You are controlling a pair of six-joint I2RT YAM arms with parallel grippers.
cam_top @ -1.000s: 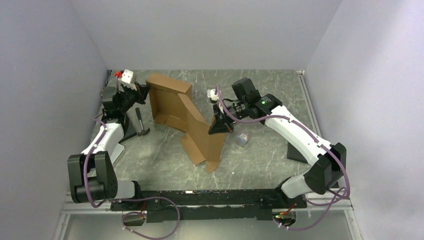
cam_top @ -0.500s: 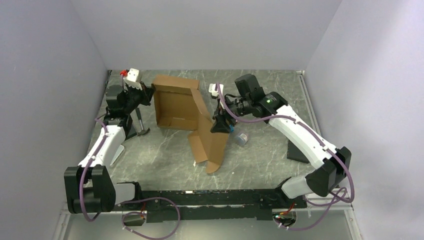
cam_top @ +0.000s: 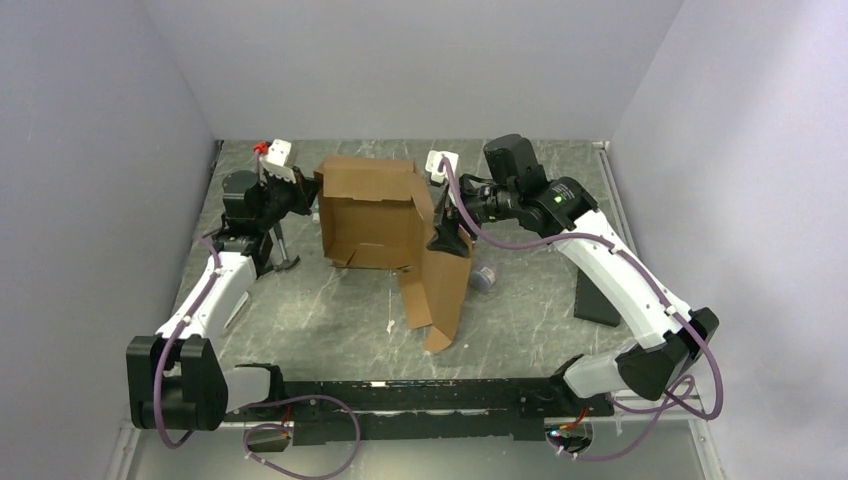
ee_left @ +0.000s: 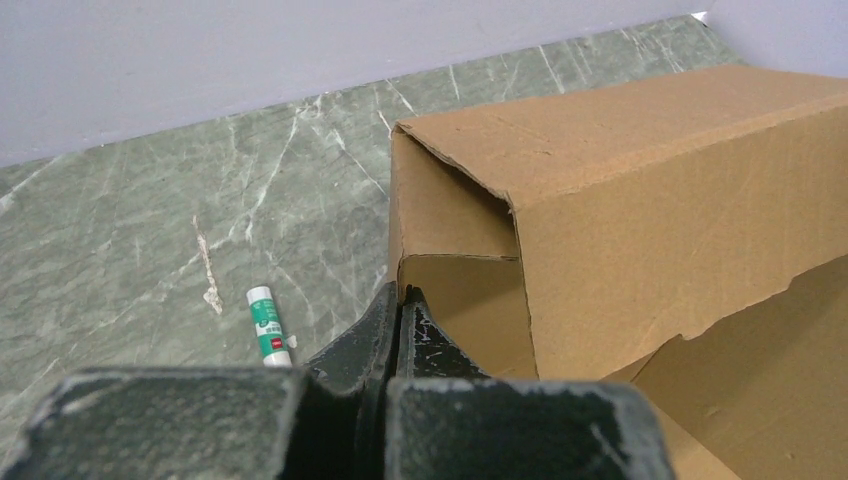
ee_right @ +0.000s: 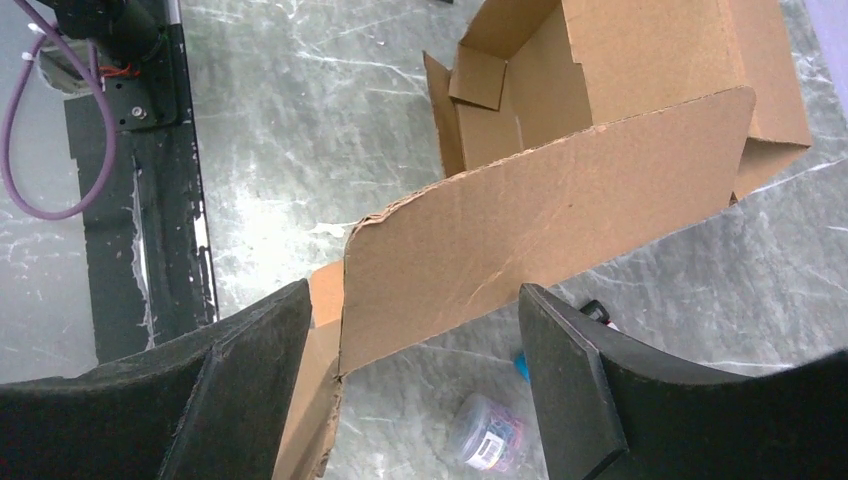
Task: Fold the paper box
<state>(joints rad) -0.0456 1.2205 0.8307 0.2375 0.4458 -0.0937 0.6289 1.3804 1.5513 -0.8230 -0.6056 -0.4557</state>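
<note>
Cardboard of the paper box (cam_top: 372, 215) stands half-formed at the back middle of the tabletop (cam_top: 310, 320), its tray tipped up with the opening toward the arms and a long flap trailing to the near right. The left fingers (ee_left: 418, 325) are clenched on the edge of the tray's left wall. The right fingers (ee_right: 585, 385) are spread wide, released, with that flap's end passing between them.

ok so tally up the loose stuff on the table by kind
box: 1
glue stick: 1
small jar: 1
black pad: 1
hammer: 1
total: 5, not counting bits too unclear to name
</note>
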